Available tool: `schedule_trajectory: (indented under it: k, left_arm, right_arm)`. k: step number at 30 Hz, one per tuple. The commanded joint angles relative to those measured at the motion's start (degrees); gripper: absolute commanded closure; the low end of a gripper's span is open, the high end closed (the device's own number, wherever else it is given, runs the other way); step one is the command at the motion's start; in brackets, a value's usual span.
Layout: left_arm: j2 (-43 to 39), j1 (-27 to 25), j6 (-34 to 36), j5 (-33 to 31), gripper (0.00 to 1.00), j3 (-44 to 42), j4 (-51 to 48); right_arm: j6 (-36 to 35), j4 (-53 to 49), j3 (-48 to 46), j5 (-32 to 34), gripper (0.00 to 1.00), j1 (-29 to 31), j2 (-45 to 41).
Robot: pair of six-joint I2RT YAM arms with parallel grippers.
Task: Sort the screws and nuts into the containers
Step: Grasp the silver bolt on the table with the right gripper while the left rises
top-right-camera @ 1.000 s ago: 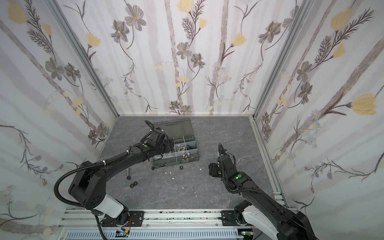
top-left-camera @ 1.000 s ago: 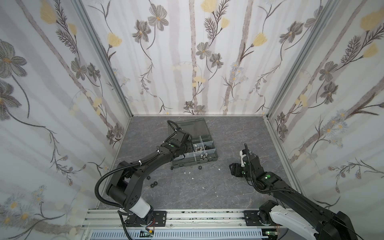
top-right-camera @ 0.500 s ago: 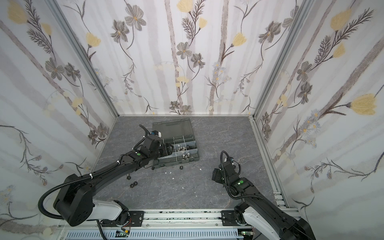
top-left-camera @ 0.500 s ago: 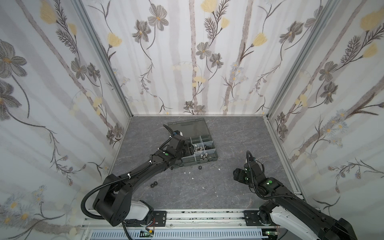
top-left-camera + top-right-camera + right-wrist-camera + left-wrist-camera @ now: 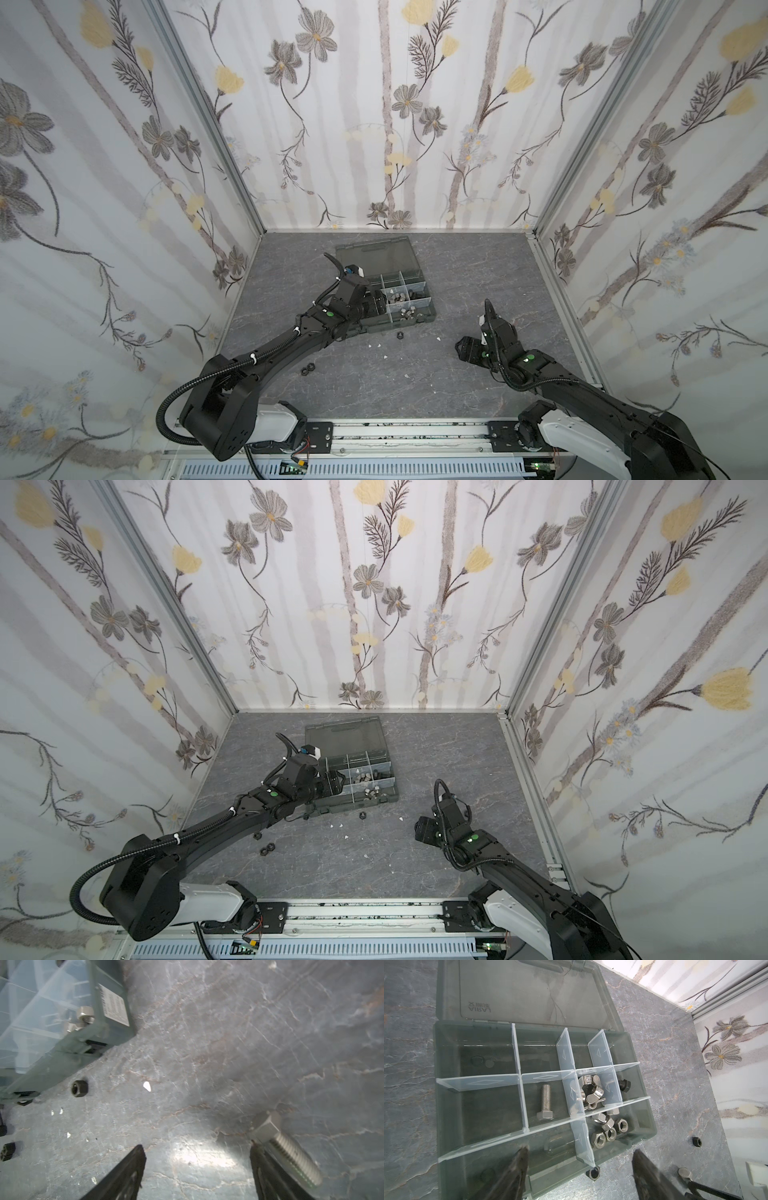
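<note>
box: organizer box (image 5: 483,1109) sits open on the desk (image 5: 374,395), with its lid (image 5: 529,991) lying flat behind it. I read this as mid-task.
binned, bolts: one silver hex bolt (image 5: 546,1101) lies alone in a middle cell. One black bolt (image 5: 624,1084) is in the end cell of the same row.
binned, nuts: silver hex nuts (image 5: 610,1132) are grouped in one end cell. Silver wing nuts (image 5: 593,1093) are heaped in the cell between the two bolts, with a black hex piece among them that I can't identify.
other cells: the ones I can see hold nothing.
loose, nuts: black nut (image 5: 400,334) is on the desk just beside the box. A second black nut (image 5: 593,1172) touches the box's outer wall. The black nut pair (image 5: 311,367) lies side by side near my left arm, well apart from the box.
loose, bolts: silver bolt (image 5: 286,1147) lies flat on the desk by the right tool.
left tool (image 5: 580,1149): spread, holding nothing, hovers over one end of the box.
right tool (image 5: 196,1145): spread and empty, low over bare desk. The silver bolt lies outside the gap, along one finger; I can't tell if they touch.
flecks: white flecks (image 5: 376,345) on the desk aren't parts, so I ignore them.
remaining: my estimate is at least four nuts and one bolt to bin. More is in the box than out.
</note>
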Motion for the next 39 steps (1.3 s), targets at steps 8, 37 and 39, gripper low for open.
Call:
schedule_trajectory:
  k: [8, 37, 39]
  left_arm:
    - [-0.46, 0.0, -0.33, -0.42, 0.21, -0.35, 2.02]
    - [-1.12, 0.0, -1.26, -0.75, 0.2, -1.48, 1.32]
    - [-1.27, -0.01, -1.34, -0.82, 0.2, -1.78, 1.23]
  right_arm:
    - [-3.58, -3.68, 0.51, 3.39, 0.22, -2.3, -4.12]
    - [-3.71, 1.39, -2.1, 7.61, 0.38, 1.65, 6.72]
    - [-3.05, 1.27, -2.07, 9.24, 0.4, 2.22, 7.8]
